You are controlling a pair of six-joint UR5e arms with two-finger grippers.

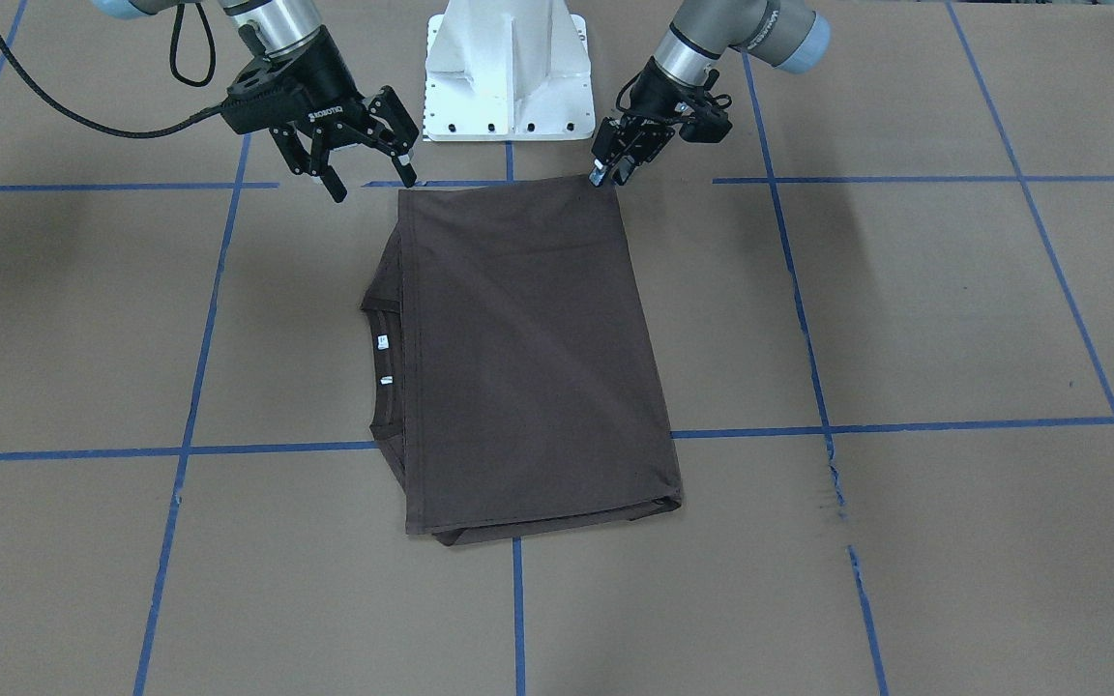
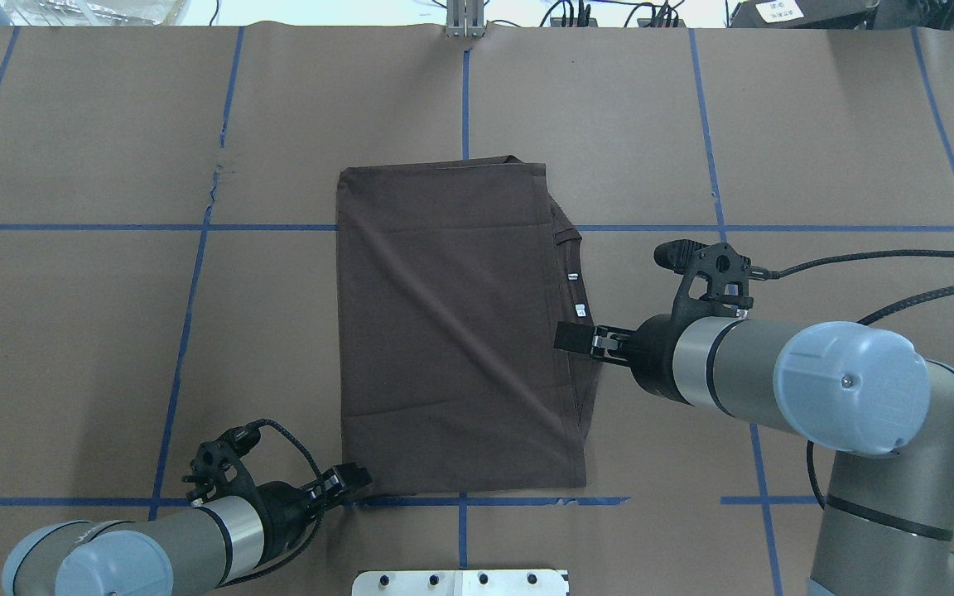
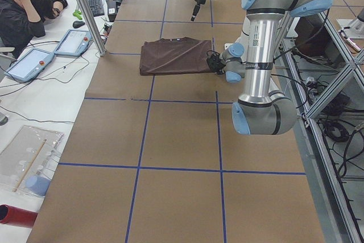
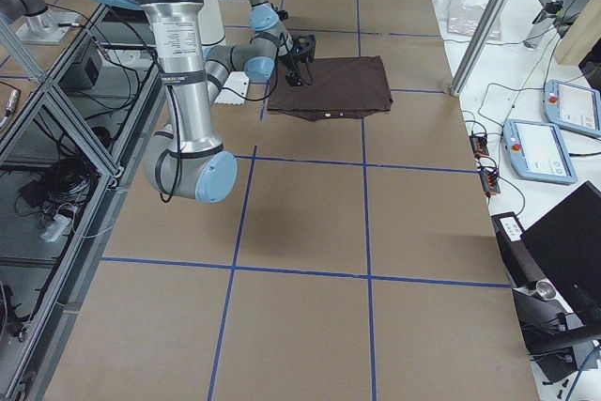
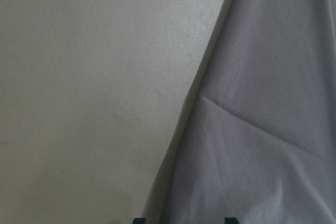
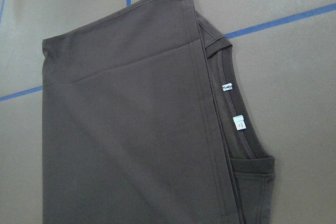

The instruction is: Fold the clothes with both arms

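T-shirt (image 1: 528,358) lies folded flat at mid bench (image 1: 905,319), collar (image 1: 385,367) edge on R side. L gripper (image 1: 605,174): fingers narrow, tips at shirt's corner on robot's side; pinch on cloth cannot tell. R gripper (image 1: 371,184): fingers wide, nothing held, raised beside the other robot-side corner.

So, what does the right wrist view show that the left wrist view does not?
Only the right wrist view shows the collar, two white tags and blue tape. Only the left wrist view shows the left pincer, tips apart, at the bottom edge. Both show the brown shirt and the table cover.
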